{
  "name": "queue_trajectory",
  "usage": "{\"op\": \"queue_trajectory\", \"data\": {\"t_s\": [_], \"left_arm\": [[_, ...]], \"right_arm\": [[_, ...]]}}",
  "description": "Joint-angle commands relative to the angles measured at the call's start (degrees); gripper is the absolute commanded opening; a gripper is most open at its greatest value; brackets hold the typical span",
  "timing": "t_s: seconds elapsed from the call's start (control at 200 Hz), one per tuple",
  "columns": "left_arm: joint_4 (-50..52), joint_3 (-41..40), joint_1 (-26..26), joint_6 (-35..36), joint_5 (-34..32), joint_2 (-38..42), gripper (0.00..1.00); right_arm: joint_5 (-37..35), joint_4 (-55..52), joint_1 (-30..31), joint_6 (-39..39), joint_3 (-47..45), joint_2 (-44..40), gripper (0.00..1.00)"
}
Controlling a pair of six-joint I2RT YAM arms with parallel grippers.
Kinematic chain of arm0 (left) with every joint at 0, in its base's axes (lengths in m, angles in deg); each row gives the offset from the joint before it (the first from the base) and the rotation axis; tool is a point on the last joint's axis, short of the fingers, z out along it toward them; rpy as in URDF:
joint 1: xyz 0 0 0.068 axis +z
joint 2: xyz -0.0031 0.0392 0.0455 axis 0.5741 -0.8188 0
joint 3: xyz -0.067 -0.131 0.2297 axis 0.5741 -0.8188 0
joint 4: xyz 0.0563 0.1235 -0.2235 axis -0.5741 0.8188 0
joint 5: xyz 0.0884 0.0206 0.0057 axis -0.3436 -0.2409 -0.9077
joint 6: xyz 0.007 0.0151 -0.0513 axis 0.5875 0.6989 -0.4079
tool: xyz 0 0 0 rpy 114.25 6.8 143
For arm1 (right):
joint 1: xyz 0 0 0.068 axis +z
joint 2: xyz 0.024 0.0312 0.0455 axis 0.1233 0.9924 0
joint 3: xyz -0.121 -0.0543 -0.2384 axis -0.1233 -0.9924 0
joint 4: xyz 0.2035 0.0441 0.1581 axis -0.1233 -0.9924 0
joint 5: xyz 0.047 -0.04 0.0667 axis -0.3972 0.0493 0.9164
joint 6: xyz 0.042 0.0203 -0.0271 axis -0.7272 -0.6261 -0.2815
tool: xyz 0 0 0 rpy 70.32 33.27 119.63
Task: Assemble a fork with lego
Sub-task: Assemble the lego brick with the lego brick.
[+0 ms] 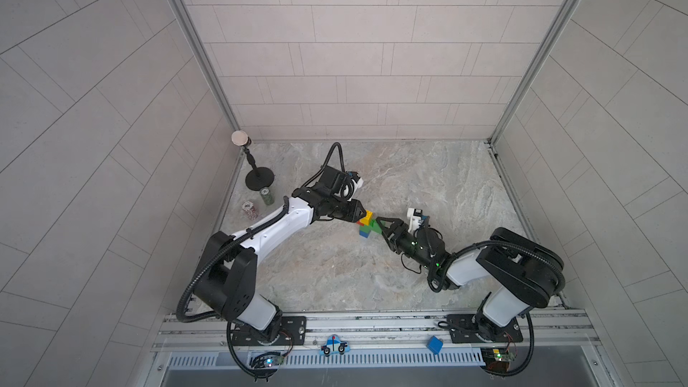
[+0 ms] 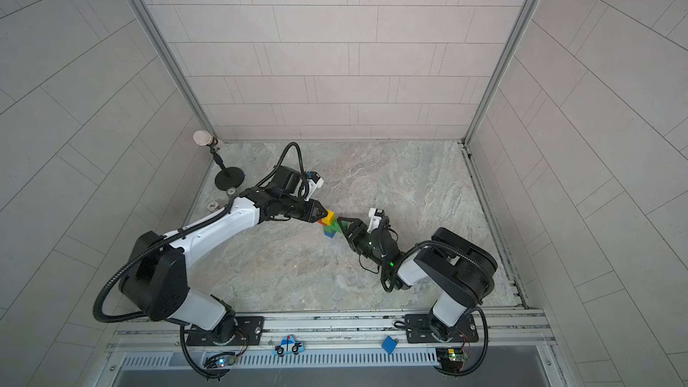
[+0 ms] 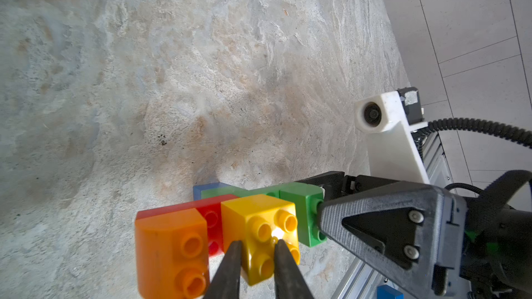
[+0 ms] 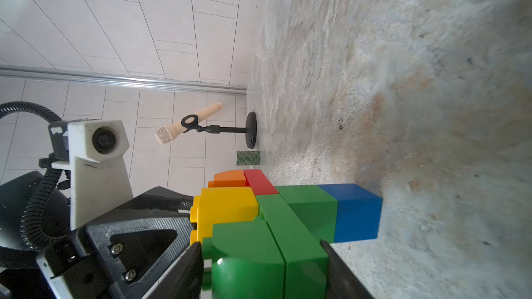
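The fork [image 1: 368, 224] [image 2: 330, 223] stands upright on the marble table, its blue brick [image 4: 357, 211] at the base. Above that come a green stem brick, a red and green crossbar, and orange [image 3: 172, 254], yellow [image 3: 259, 220] and green prongs. My left gripper [image 1: 364, 214] [image 3: 257, 242] is partly open, its fingers around the yellow prong. My right gripper [image 1: 379, 227] [image 4: 258, 242] reaches in from the right. One finger lies against the green prong's [image 4: 244, 243] studs and the other under the green crossbar [image 4: 296, 243].
A microphone on a black stand [image 1: 257, 176] and two small cans [image 1: 266, 196] [image 1: 250, 210] sit at the table's left edge. On the front rail lie a plain blue block [image 1: 434, 344] and a blue car cutout [image 1: 334, 346]. Both arms meet mid-table.
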Motion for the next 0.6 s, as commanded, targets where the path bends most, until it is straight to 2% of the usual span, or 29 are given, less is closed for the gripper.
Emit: {"op": "queue_trajectory", "data": {"t_s": [0.0, 0.155, 0.275, 0.38, 0.55, 0.56, 0.575, 0.595], "left_arm": [[3.29, 0.30, -0.27, 1.47, -0.35, -0.28, 0.24], [3.30, 0.28, -0.26, 1.52, -0.38, -0.31, 0.24], [3.30, 0.20, -0.28, 1.45, -0.35, -0.26, 0.24], [3.30, 0.23, -0.28, 1.45, -0.34, -0.24, 0.24], [3.38, 0.42, -0.28, 1.45, -0.28, -0.13, 0.24], [3.38, 0.40, -0.33, 1.45, -0.27, -0.12, 0.24], [3.34, 0.38, -0.27, 1.45, -0.33, 0.00, 0.24], [3.38, 0.45, -0.31, 1.38, -0.26, 0.01, 0.24]], "right_arm": [[-0.25, 0.83, 0.37, -0.63, 0.53, 0.77, 0.60], [-0.31, 0.84, 0.48, -0.62, 0.41, 0.70, 0.55], [-0.46, 0.86, 0.46, -0.47, 0.26, 0.59, 0.56], [-1.28, 0.31, 0.46, 0.59, -0.06, -0.57, 0.73], [-2.96, -5.57, 0.28, 5.12, 0.15, -6.00, 0.81], [-3.06, -5.94, 0.28, 5.49, 0.21, -6.50, 0.84], [-3.04, -7.04, 0.32, 5.89, 0.32, -7.15, 0.96], [-3.09, -8.37, 0.20, 6.51, 0.50, -8.01, 0.99]]}}
